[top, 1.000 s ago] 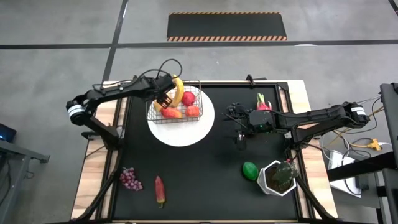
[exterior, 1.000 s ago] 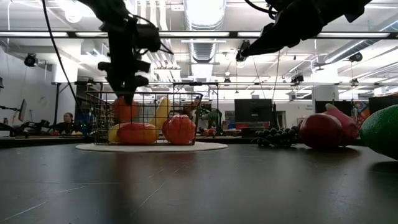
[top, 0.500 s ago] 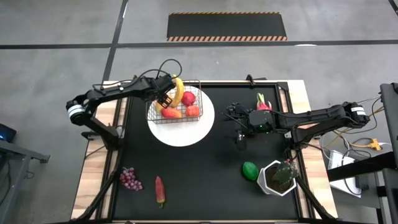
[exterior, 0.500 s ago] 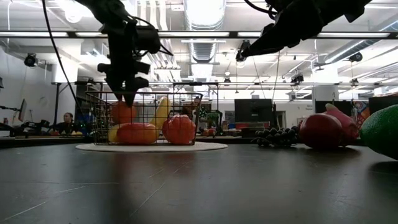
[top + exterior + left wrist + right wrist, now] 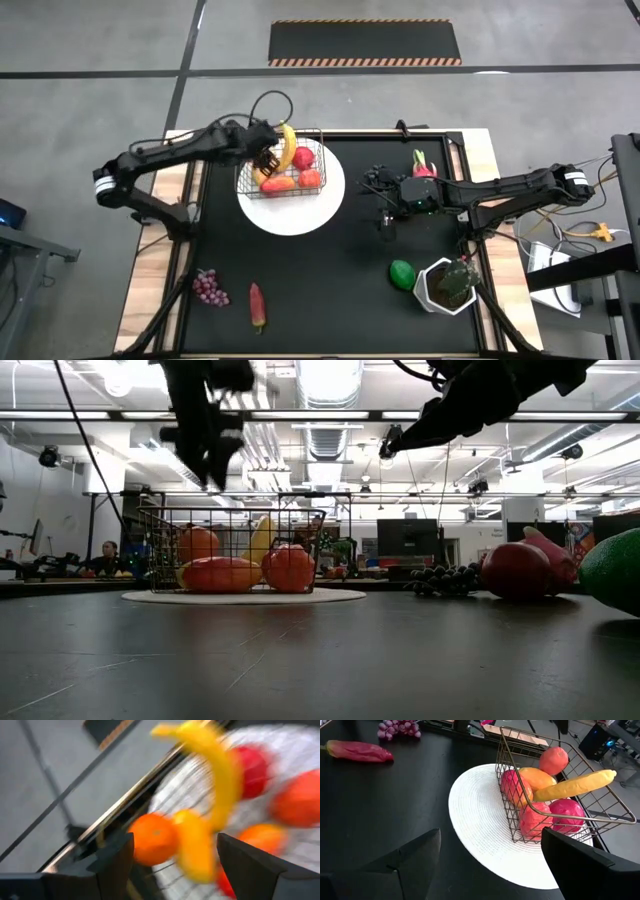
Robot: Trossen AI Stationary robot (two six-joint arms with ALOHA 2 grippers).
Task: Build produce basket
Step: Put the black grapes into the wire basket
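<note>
Produce is counted as follows. One yellow banana [image 5: 287,146], one orange [image 5: 553,760], one mango [image 5: 536,777] and three red fruits, taken for apples [image 5: 568,814], are seen inside the wire basket [image 5: 245,181], which is set on the round white plate [image 5: 296,216] at the table's far left part. One bunch of purple grapes [image 5: 209,287] and one red chilli [image 5: 257,305] are laid near the front left edge. One green lime [image 5: 402,273] is found just beside the white plant pot [image 5: 446,285], and one pink dragon fruit [image 5: 423,165] at the far right.

The left gripper [image 5: 263,160] is held above the basket's left end, its fingers [image 5: 112,856] parted and empty, touching nothing. The right gripper [image 5: 386,221] is poised mid-table, fingers [image 5: 412,858] spread wide, nothing between them.
</note>
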